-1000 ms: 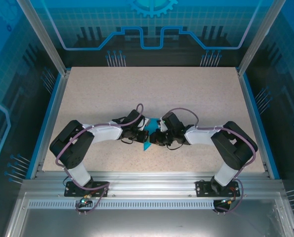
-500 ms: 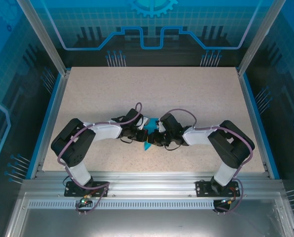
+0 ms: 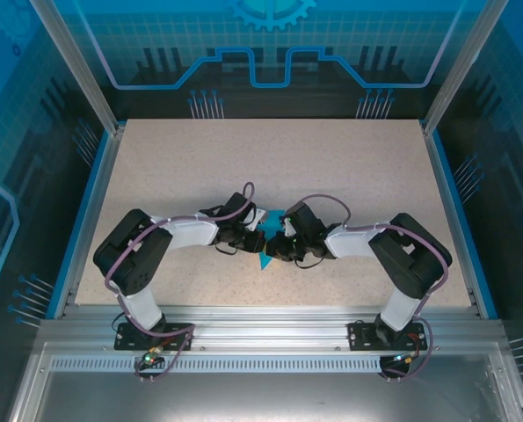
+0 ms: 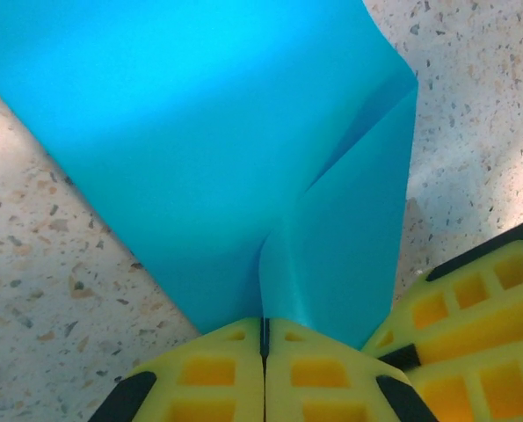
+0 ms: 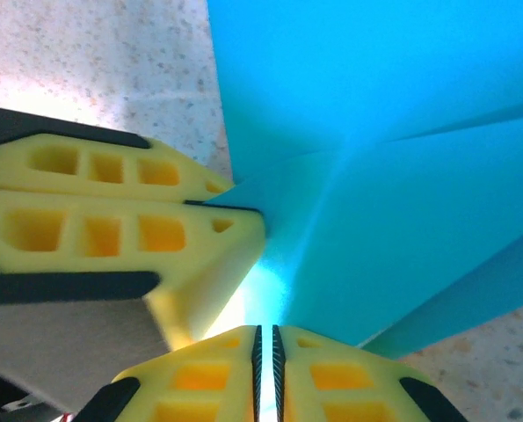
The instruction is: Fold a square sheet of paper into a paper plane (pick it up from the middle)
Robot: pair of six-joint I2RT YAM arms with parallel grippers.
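Note:
The teal-blue sheet of paper (image 3: 265, 260), folded into layers with creases, sits at the middle of the table between my two grippers, one pointed corner toward the near edge. My left gripper (image 3: 257, 240) is shut on a raised fold of the paper (image 4: 226, 132), its jaws (image 4: 264, 330) pressed together on the ridge. My right gripper (image 3: 275, 247) faces it from the right, slightly open at the paper's (image 5: 402, 132) edge, with a thin slit between its jaws (image 5: 265, 341). The two grippers nearly touch: the right fingers (image 4: 472, 299) show beside the left jaws, and the left fingers (image 5: 112, 211) beside the right jaws.
The speckled beige table (image 3: 270, 167) stretches behind and to both sides of the grippers. Blue rails (image 3: 90, 207) border it left and right, and an aluminium frame (image 3: 270, 321) runs along the near edge by the arm bases.
Both arms have shifted only slightly, keeping the grippers close together over the paper. The paper's near point has shifted a little to the right. The left grip has held.

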